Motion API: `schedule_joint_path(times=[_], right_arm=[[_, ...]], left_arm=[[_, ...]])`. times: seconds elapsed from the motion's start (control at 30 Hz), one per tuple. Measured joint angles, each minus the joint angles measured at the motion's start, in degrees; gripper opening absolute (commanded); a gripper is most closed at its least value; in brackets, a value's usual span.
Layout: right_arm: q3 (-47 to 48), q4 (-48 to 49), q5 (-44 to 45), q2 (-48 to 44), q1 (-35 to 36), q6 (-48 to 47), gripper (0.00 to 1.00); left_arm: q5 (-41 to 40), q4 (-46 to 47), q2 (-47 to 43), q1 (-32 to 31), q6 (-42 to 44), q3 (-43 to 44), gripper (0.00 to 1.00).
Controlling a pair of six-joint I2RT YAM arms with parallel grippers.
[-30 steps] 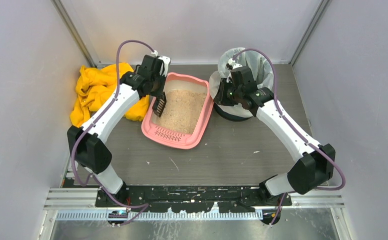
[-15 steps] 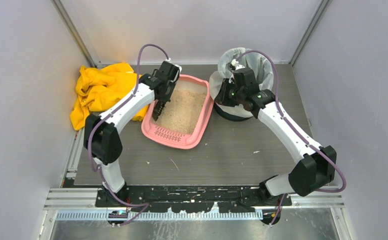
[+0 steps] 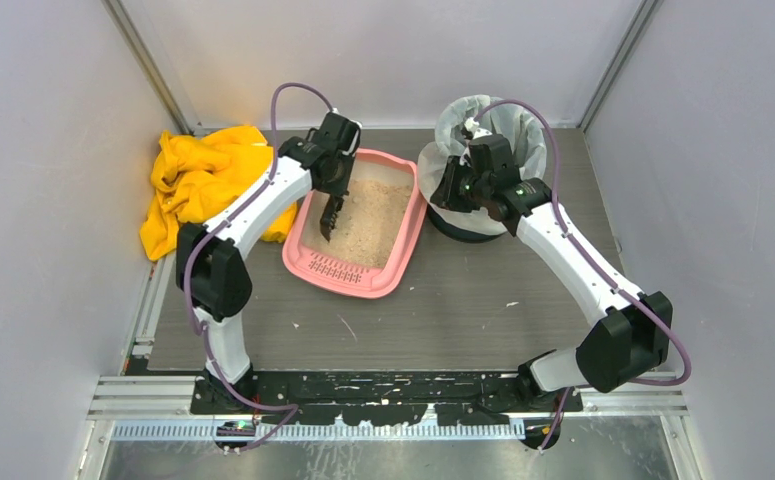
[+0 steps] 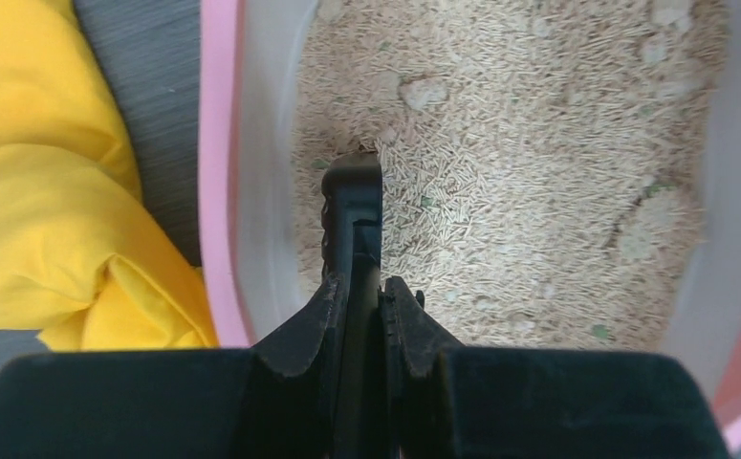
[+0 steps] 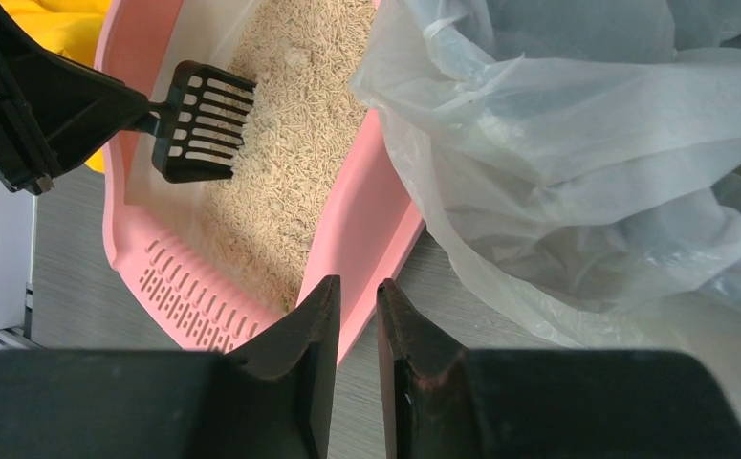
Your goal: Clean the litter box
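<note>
Litter box (image 3: 341,272) sits toward the back of the table, between a yellow cloth (image 3: 198,185) against its left rim and a round bin with a clear bag (image 3: 518,130) just beside its right. The left gripper (image 3: 332,198) pinches a black scoop (image 3: 329,220), tip down in the litter near the left wall, while the right gripper (image 5: 357,296), pressed nearly together on nothing, hovers by the box's right rim. Both wrist views show pale clumps (image 4: 424,93) among the grains; only the right wrist view shows the scoop's slotted head.

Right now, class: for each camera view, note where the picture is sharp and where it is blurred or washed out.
Top external: evenly lit, sharp, soft shadows only. Left wrist: litter crisp, litter box rim smeared. Right wrist: scoop sharp, bin liner pale and milky.
</note>
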Motion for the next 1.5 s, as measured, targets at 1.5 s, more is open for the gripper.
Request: schedule_joint_path(times=[1.5], right_arm=[[-0.8,0.8,0.2,3.9,0.0,0.0,0.26]], left_arm=[[37.0,17.7,-2.6,18.0,-20.2,-11.7,0.0]])
